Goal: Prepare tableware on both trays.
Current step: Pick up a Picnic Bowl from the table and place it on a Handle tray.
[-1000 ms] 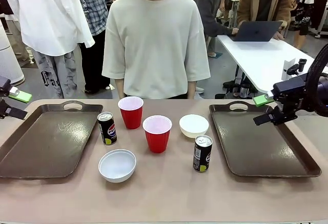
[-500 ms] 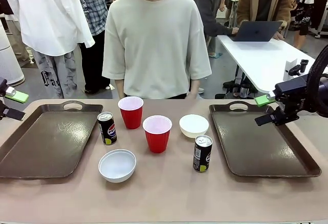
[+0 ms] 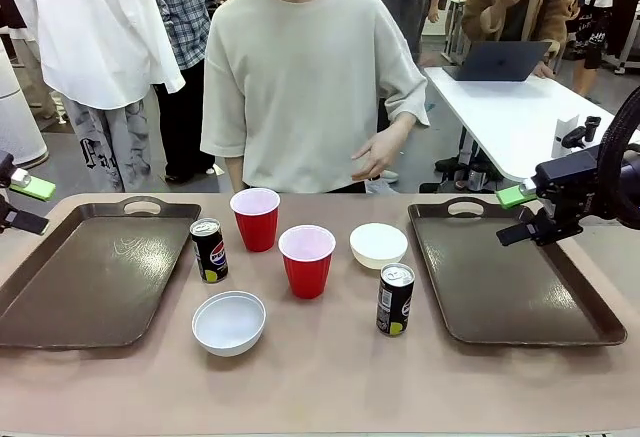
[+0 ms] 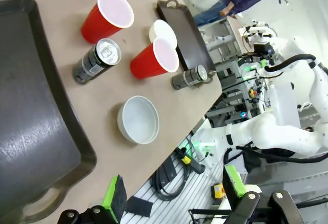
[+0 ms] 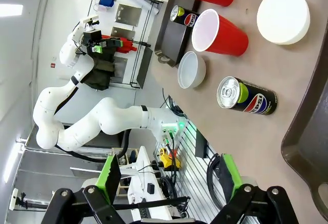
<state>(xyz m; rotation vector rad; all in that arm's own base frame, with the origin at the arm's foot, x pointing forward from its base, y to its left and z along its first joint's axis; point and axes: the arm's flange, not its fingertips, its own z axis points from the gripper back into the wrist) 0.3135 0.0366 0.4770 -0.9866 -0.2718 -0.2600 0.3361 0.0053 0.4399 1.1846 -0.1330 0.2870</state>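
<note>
Left end effector (image 3: 30,205), right end effector (image 3: 514,214) — both spread, empty.
Red cup (image 3: 306,260) likely light, crushable — grip mid-wall gently.

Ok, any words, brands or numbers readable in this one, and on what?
Left can: Pepsi globe logo; the lettering beside it is too small to read.
Right can: the same Pepsi globe logo; its lettering is blurred.
Grey trousers at the back left: large black letters starting "Pa". Nothing else carries legible print.
</note>
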